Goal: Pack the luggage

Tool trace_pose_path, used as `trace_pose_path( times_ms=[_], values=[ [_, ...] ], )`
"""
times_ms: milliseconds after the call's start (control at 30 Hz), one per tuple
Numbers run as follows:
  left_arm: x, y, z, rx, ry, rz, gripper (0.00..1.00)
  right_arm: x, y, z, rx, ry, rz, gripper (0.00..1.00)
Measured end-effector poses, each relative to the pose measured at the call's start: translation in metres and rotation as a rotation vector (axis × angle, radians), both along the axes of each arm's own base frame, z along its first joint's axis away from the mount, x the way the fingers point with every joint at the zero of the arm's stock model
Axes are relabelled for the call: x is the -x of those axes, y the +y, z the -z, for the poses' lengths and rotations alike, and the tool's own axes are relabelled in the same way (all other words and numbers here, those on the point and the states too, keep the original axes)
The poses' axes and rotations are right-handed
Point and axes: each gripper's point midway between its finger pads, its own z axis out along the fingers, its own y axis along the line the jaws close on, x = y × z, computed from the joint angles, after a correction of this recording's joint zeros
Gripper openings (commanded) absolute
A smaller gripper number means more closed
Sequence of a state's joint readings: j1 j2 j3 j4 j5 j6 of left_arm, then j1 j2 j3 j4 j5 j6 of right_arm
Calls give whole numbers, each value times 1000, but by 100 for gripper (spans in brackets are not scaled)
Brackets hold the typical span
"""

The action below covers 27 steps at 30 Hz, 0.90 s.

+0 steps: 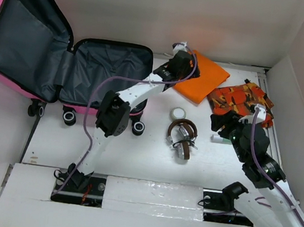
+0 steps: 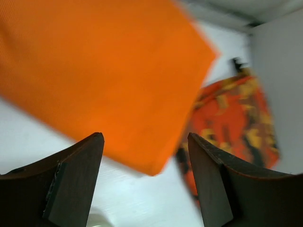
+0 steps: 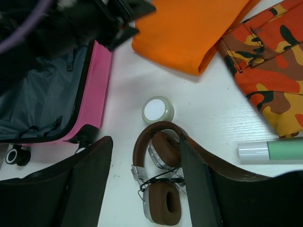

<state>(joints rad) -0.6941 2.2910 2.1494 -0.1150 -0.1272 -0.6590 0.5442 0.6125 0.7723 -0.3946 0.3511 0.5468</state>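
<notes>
The hot-pink luggage [image 1: 141, 108] lies open at the left, its dark grey lining [image 1: 107, 68] bare and its lid [image 1: 28, 30] leaning back. My left gripper [image 1: 184, 59] is open and empty, just above the near edge of a folded orange cloth [image 1: 207, 76]. In the left wrist view that cloth [image 2: 94, 71] fills the space ahead of the gripper [image 2: 146, 138]. My right gripper [image 1: 217, 125] is open and empty. In the right wrist view it [image 3: 144, 139] hovers over brown headphones [image 3: 158, 175]. The luggage also shows there [image 3: 97, 85].
A camouflage orange cloth [image 1: 240, 100] lies at the right, beside the orange one. A small round jar [image 1: 178, 113] and the headphones [image 1: 182, 137] lie mid-table. A white and green tube [image 3: 272, 151] lies under my right arm. White walls enclose the table.
</notes>
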Motion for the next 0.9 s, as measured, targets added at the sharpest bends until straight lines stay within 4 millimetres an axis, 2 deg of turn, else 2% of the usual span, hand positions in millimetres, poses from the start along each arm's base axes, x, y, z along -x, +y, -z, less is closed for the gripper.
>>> trace_pose_path(
  times_ms=[100, 167, 233, 267, 400, 533, 600, 700, 900],
  values=[
    [-5, 15, 77, -39, 171, -66, 67, 3, 2, 7, -1, 9, -18, 65],
    [3, 31, 121, -66, 275, -122, 67, 4, 4, 14, 4, 25, -27, 66],
    [16, 46, 155, -90, 351, -172, 67, 4, 5, 19, 7, 37, -35, 66],
    [19, 50, 164, -88, 360, -204, 67, 4, 6, 21, 8, 41, -40, 66],
    [18, 44, 145, -20, 337, -252, 66, 5, 10, 23, 5, 47, -61, 66],
    [12, 34, 137, 19, 335, -282, 66, 6, 13, 26, 3, 53, -79, 66],
    [8, 30, 142, 30, 338, -297, 64, 7, 15, 28, 2, 58, -91, 66],
    [5, 30, 161, 28, 367, -331, 64, 8, 17, 28, -3, 57, -104, 66],
    [-11, 29, 159, 122, 386, -402, 62, 10, 22, 24, -18, 49, -131, 66]
  ],
)
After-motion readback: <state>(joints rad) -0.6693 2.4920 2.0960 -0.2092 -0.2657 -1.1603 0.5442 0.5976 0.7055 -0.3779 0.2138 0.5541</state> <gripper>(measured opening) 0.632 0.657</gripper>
